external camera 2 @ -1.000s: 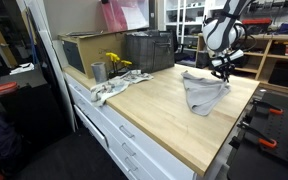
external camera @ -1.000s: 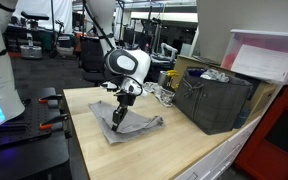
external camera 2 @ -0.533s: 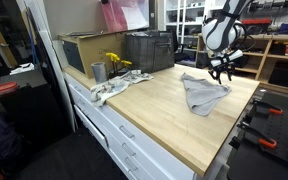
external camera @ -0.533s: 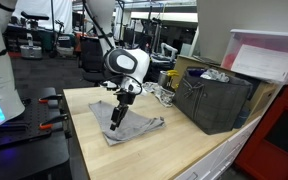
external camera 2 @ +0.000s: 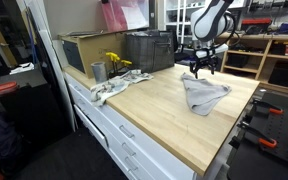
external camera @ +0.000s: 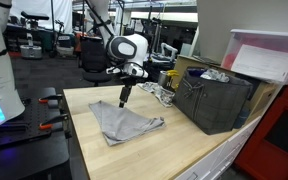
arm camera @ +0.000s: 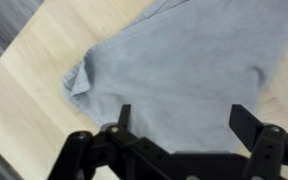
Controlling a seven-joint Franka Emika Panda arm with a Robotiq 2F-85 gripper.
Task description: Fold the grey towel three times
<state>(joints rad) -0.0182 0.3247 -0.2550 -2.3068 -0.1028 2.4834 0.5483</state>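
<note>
While the gripper [external camera: 123, 100] hangs spread and empty over the grey towel [external camera: 126, 124] in an exterior view, the cloth lies rumpled near the table's [external camera: 189, 140] left edge, with bare wood running right to the dark bin [external camera: 216, 100]. In an exterior view, the towel [external camera 2: 204, 92] sits by the right edge, with open wood to its left and near side. In the wrist view, the fingers [arm camera: 124, 116] stand apart above the towel [arm camera: 174, 60], its rumpled corner pointing left toward bare wood.

I count two cloths [external camera: 124, 125], several tools [external camera: 123, 100], one dark bin [external camera: 216, 100], one metal cup [external camera 2: 98, 72] and a single desk [external camera: 174, 146].
</note>
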